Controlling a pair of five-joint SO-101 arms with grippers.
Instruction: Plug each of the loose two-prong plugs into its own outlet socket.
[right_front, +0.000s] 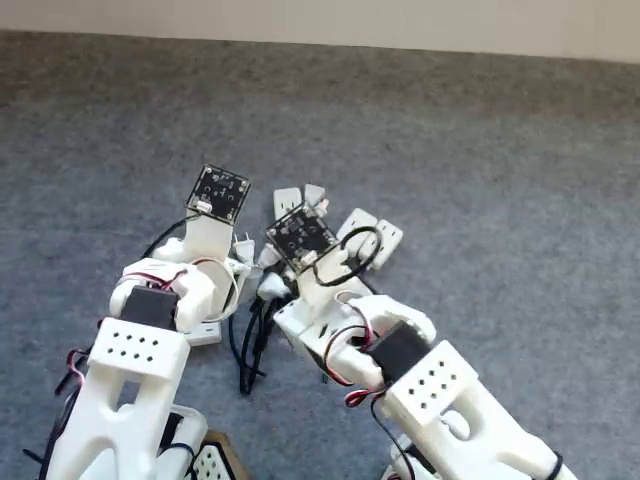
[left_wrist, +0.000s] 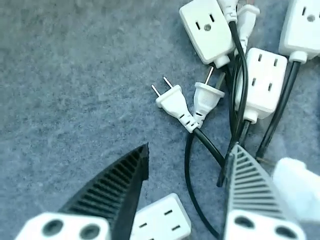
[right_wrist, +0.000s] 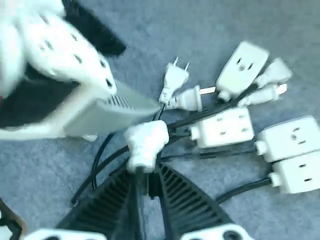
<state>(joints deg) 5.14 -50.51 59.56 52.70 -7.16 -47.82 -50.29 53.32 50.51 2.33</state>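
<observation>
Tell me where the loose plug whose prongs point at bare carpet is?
In the left wrist view, that plug lies on the grey carpet ahead of the open left gripper, with a second loose plug beside it.

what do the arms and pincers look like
The left arm and right arm are white plastic with black servos, rows of round holes and red, black and white wires. A black square board tops each wrist. The left pincer and right pincer have ribbed, triangular, dark fingers on white bases.
</observation>
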